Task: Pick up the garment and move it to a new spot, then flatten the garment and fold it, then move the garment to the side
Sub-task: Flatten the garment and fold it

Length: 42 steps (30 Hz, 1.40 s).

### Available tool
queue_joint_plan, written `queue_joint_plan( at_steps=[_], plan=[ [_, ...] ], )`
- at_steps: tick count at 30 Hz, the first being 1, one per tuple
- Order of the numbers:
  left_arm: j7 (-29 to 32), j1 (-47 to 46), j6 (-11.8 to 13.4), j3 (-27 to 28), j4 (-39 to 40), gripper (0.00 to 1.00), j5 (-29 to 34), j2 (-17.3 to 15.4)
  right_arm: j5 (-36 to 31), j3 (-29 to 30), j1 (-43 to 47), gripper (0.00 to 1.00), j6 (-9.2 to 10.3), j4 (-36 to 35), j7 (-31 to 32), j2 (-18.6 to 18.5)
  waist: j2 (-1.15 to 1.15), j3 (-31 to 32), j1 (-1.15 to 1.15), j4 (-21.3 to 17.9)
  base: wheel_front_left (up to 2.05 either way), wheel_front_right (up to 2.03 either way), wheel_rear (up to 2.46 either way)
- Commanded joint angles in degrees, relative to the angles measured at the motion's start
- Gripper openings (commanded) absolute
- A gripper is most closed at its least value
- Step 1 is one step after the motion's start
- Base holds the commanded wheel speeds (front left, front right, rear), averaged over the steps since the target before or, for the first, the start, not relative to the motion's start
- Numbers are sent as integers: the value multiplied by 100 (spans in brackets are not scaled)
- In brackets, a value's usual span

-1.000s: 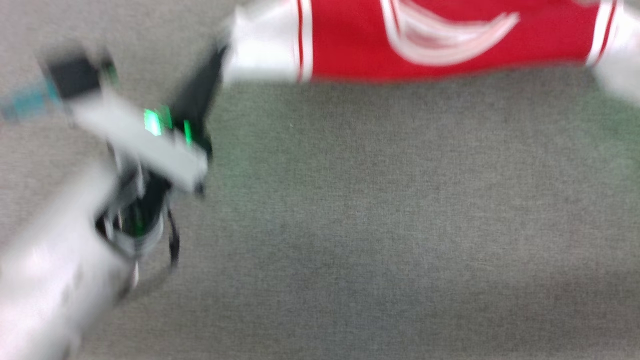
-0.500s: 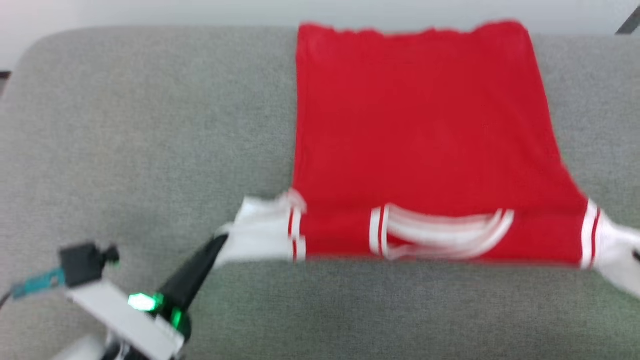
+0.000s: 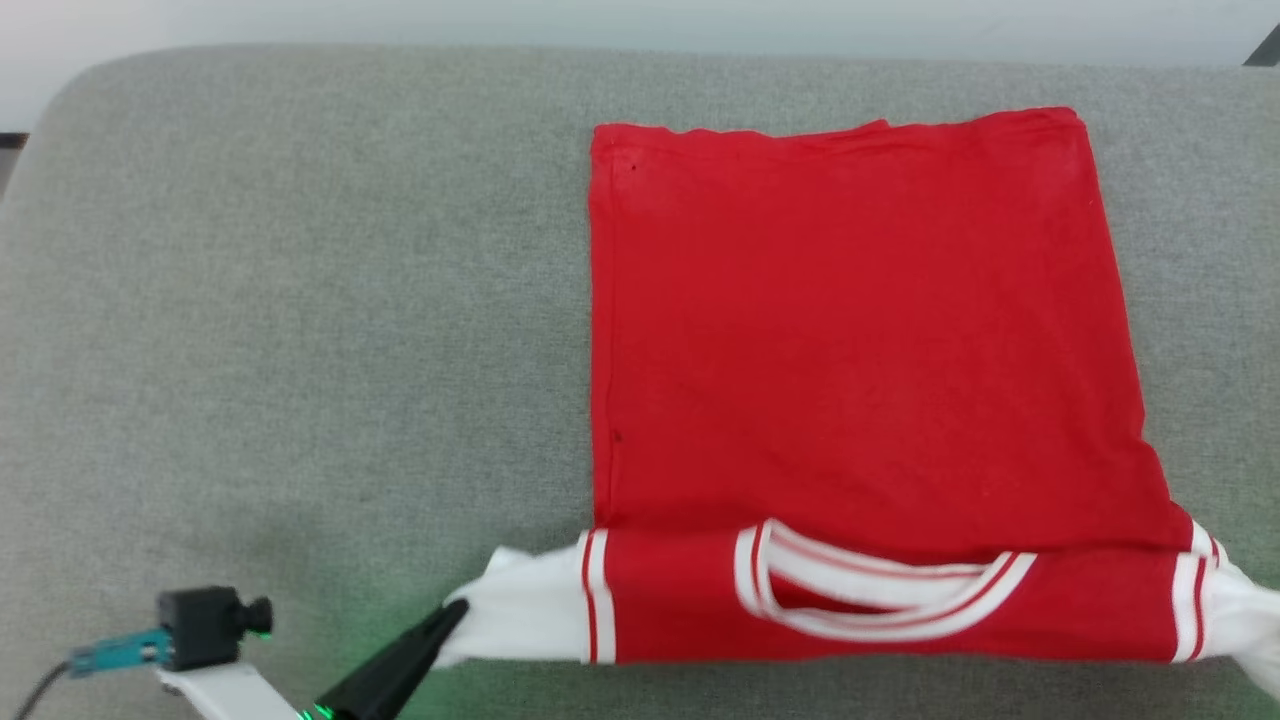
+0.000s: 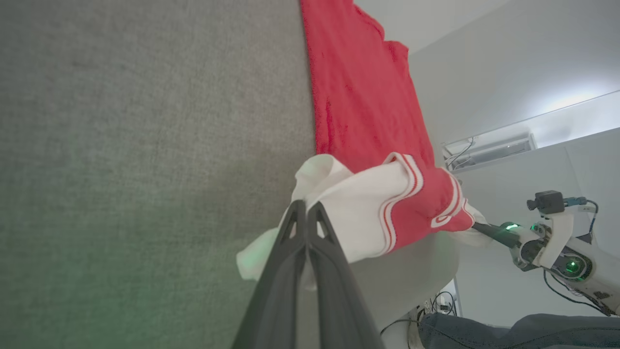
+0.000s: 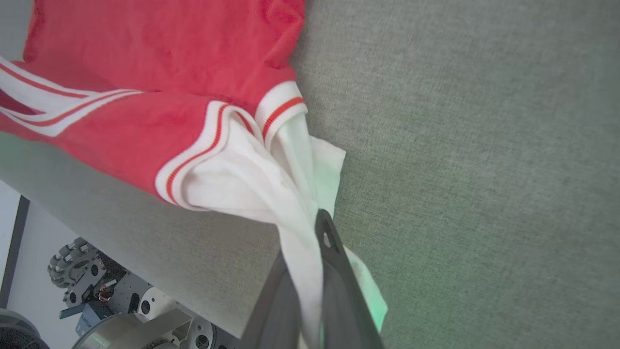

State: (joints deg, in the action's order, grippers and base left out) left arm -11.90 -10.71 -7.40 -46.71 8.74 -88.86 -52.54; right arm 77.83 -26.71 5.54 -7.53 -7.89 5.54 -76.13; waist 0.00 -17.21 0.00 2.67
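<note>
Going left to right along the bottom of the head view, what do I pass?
Black wrist camera, left gripper, then the garment: white sleeve, striped collar, other white sleeve.

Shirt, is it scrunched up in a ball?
No, the shirt lies spread flat on the grey surface, with just its near edge folded over.

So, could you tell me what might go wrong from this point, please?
1. The left gripper and right gripper pinch only thin white sleeve ends of the garment; a pull might slip them free.
2. The folded collar end lies near the front edge of the grey surface; it could slide off.
3. Uneven pulls may skew the flat red body.
</note>
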Motion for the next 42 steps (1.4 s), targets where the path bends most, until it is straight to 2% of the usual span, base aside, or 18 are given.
queue_joint_plan(
  at_steps=[1, 7, 14, 20, 21, 22, 23, 28, 31, 37, 40, 42],
  plan=[
    [72, -83, -12, -73, -160, 0, 74, 80, -127, 19, 49, 0, 8, 55, 102, 134, 0, -44, 0, -16, 0, 0, 0],
    [376, -265, -12, -428, -934, 0, 297, 534, -714, 21, -206, 0, 8, 318, 705, 875, 0, -96, 0, -57, 0, 0, 0],
    [398, -423, 3, -716, -1719, 0, 570, 1034, -1708, 104, -559, 0, 9, 925, 1180, 1845, 0, -55, 0, -84, 0, 0, 0],
    [391, -526, 24, -848, -2140, 0, 678, 1265, -2154, 188, -786, 0, 8, 1111, 1358, 2463, 0, -10, 0, -143, 0, 0, 0],
    [370, -533, 28, -849, -2166, 0, 684, 1279, -2243, 231, -838, 25, 8, 1106, 1330, 2519, 0, 0, 0, -169, 0, 0, 0],
    [329, -541, 28, -833, -2151, 0, 664, 1303, -2326, 303, -888, 66, 8, 1105, 1276, 2556, 0, 8, 0, -190, 0, 0, 0],
    [290, -535, 27, -812, -2098, 0, 628, 1318, -2397, 408, -925, 100, 9, 1123, 1232, 2583, 0, 15, 0, -216, 0, 0, 0],
    [135, -487, 5, -767, -1903, 0, 629, 1264, -2576, 733, -878, 100, 7, 890, 1250, 2540, 0, 27, 0, -307, 0, 0, 0],
    [40, -456, 1, -766, -1781, 0, 685, 1242, -2527, 1061, -687, 100, 7, 517, 1406, 2343, 0, 25, 0, -344, 0, 0, 0],
    [-72, -472, -6, -787, -1581, 0, 867, 1299, -2214, 2201, -499, 100, 7, -181, 1801, 1993, 0, -10, 0, -264, 0, 0, 0],
    [-76, -622, -6, -784, -1511, 0, 977, 1314, -2138, 2684, -818, 100, 7, -360, 2111, 1935, 0, -137, 0, -135, 0, 0, 0],
    [-48, -766, -6, -781, -1458, 0, 1063, 1343, -2182, 2800, -1230, 100, 7, -330, 2316, 1985, 0, -265, 0, -36, 0, 0, 0]
  ],
)
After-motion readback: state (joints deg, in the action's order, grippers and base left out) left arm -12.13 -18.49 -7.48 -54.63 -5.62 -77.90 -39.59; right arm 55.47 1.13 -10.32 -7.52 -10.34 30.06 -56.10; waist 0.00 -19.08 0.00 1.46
